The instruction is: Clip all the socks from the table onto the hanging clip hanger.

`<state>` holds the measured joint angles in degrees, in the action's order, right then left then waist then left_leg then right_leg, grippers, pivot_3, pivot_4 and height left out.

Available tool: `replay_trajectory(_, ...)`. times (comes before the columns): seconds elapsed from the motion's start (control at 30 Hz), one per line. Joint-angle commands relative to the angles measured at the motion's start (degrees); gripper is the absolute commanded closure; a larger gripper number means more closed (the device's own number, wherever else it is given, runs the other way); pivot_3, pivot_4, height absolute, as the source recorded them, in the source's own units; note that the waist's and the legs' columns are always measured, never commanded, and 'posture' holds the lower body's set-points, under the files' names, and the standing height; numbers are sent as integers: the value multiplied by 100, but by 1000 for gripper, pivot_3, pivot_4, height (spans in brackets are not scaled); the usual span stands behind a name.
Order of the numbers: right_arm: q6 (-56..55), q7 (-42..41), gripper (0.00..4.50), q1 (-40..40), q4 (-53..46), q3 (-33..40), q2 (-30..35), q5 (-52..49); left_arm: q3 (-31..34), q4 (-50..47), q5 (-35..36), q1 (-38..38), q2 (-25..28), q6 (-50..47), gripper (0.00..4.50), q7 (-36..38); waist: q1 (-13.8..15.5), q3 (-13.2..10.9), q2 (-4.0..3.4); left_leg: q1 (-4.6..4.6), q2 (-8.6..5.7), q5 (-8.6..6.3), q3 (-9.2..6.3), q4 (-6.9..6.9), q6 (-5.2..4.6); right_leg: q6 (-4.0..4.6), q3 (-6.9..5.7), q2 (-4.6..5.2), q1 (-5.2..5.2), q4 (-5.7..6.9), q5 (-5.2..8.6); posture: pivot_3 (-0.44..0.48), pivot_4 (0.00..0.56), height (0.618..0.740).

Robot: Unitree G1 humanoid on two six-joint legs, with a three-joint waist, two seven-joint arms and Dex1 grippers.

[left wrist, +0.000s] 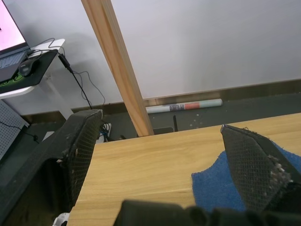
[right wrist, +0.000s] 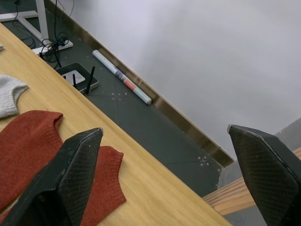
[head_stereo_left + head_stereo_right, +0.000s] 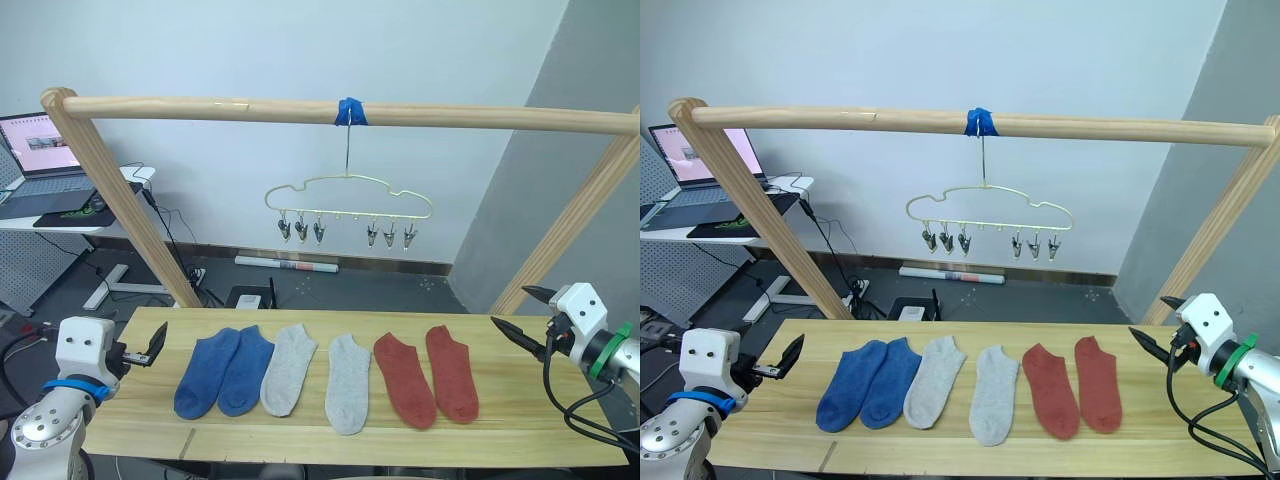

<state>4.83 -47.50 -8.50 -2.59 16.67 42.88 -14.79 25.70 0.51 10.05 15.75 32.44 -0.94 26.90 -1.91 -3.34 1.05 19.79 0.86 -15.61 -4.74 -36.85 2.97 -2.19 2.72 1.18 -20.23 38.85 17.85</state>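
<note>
Overhead, six socks (image 3: 325,375) lay in a row on the table (image 3: 500,440), between the left gripper (image 3: 155,342) and right gripper (image 3: 522,315), touching neither. The hanger (image 3: 347,207) hung above. Left wrist: jaws spread, blue sock (image 1: 221,186) just ahead. Right wrist: jaws spread beside the red socks (image 2: 33,150).

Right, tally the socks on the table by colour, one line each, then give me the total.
Blue socks: 2
Light grey socks: 2
Rust red socks: 2
Total: 6, all lying on the table, none clipped to the clip hanger yet.
</note>
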Motion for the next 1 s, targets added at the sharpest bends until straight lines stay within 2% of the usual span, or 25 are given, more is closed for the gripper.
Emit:
replay_trajectory(0.03,41,2,27,23,-331,109,86,-68,134,-179,119,-64,76,-83,0,9,-1,0,0,0,0,0,0,0,0,0,0,0,0,0,0,-55,0,740)
replay_trajectory(0.2,146,25,27,-4,-483,112,59,-77,191,-381,419,-42,210,-242,0,349,-6,-4,2,0,0,0,-1,0,0,0,-1,0,-1,0,0,-55,0,740)
replay_trajectory(0.3,186,14,27,4,-495,99,53,-71,286,-288,395,3,255,357,0,519,-5,-6,1,1,0,0,0,0,1,1,0,0,-1,-1,0,-56,0,740)
replay_trajectory(0.47,200,-2,27,8,-518,86,40,-74,310,-266,453,33,219,524,0,603,-6,-11,-7,1,1,-1,2,1,1,1,1,1,0,-4,1,-57,0,740)
replay_trajectory(0.67,180,17,27,5,-511,88,29,-55,290,-333,775,25,125,325,0,721,-6,-12,-7,1,1,-1,2,1,1,0,1,1,-1,-4,0,-57,0,740)
replay_trajectory(1.0,100,-1,27,-14,-411,143,40,-55,110,-364,685,-100,115,39,0,624,-18,-15,-6,1,1,-1,3,1,2,0,2,1,-1,-5,0,-75,0,740)
